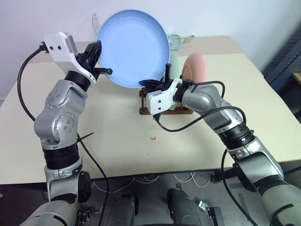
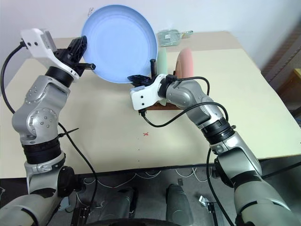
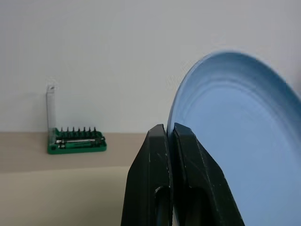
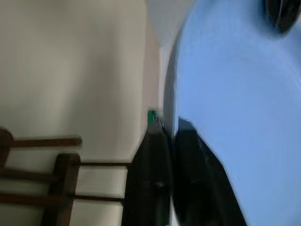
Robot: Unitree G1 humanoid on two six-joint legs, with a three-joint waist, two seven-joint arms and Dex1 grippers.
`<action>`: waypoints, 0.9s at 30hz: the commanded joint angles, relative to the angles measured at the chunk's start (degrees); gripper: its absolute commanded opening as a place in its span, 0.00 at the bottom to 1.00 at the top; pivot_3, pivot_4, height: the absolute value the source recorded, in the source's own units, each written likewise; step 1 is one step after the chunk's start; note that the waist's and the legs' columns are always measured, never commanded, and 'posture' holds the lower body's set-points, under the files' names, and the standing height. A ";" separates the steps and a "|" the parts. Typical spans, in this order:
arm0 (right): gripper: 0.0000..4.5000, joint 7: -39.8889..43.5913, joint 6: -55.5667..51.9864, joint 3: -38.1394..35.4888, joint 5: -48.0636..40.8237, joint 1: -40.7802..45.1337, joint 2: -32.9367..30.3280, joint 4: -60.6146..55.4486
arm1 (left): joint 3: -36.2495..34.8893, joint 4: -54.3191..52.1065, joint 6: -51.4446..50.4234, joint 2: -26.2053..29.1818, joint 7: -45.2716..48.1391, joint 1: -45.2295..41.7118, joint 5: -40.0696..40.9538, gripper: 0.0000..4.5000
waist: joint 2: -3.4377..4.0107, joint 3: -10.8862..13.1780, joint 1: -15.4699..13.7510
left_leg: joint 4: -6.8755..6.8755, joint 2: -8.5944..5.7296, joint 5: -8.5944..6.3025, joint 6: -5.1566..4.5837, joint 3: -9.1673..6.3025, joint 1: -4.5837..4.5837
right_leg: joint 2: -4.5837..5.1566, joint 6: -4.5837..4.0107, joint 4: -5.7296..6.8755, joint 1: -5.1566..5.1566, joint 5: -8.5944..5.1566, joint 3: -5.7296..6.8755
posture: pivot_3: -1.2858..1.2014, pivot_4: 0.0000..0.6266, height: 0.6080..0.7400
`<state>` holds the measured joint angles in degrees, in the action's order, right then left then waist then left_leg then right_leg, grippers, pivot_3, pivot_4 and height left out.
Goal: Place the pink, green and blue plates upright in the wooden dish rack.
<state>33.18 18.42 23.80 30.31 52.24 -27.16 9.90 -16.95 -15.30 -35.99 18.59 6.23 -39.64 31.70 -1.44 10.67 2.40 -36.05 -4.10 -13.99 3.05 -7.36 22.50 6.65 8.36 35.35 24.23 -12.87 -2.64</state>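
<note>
Two grippers clamped onto one blue plate [image 1: 134, 47], raised on edge above the table [image 1: 117, 136]. Left gripper [image 1: 99, 60] closed tight on the plate's rim, seen in the left wrist view as black fingers [image 3: 157, 169] pinched together with the rim's edge caught between them. Right gripper [image 1: 151, 84] closed likewise on the lower rim, fingers [image 4: 155, 174] narrowed around the thin edge. Held with the plate's hollow face turned toward the head camera. Just behind the right fingers, wooden dish rack [image 1: 143, 109] resting on the table, its pegs and crossbars [image 4: 66, 179] visible beside the right fingertips. Already standing upright in the rack: green plate [image 1: 173, 66] and pink plate [image 1: 195, 68], side by side, beyond the right gripper. Farther off, past the left fingers, green bit holder [image 3: 76, 142] near the wall. Small red cross [image 1: 153, 138] marked on the table, nearer than the rack.
</note>
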 commanded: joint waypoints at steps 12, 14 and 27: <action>0.00 -1.98 1.31 -2.53 -1.65 1.59 1.40 -2.41 | -18.87 8.00 9.66 1.06 -7.91 -5.40 8.82 0.89 | -0.03 0.02 0.14 | 0.00 0.00 0.05 0.08 -0.02 0.00 | -0.01 0.00 0.00 0.01 0.00 0.00 | 0.52 0.24 1.00; 0.00 -2.34 1.03 -3.26 -2.95 1.68 2.10 -2.48 | -18.62 9.81 10.38 4.72 -5.15 -2.34 6.40 0.89 | -0.03 0.02 0.19 | 0.02 0.01 0.05 0.09 -0.01 0.00 | -0.01 0.00 0.00 0.02 0.00 0.00 | 0.52 0.24 1.00; 0.00 1.78 -30.40 -13.85 -34.57 -3.26 17.98 -16.39 | 3.06 6.00 11.08 17.06 17.36 22.16 -7.44 0.89 | -0.03 0.01 -0.07 | 0.08 0.00 -0.09 -0.17 -0.16 -0.01 | -0.03 -0.04 0.08 0.02 0.01 0.00 | 0.52 0.24 1.00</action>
<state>35.80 -6.73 13.35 0.29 48.76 -10.24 -2.77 -15.31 -5.92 -26.31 34.71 21.11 -17.78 25.34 -1.47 10.68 2.33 -35.96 -4.10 -14.08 2.87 -7.53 22.49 6.62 8.31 35.45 24.26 -12.86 -2.64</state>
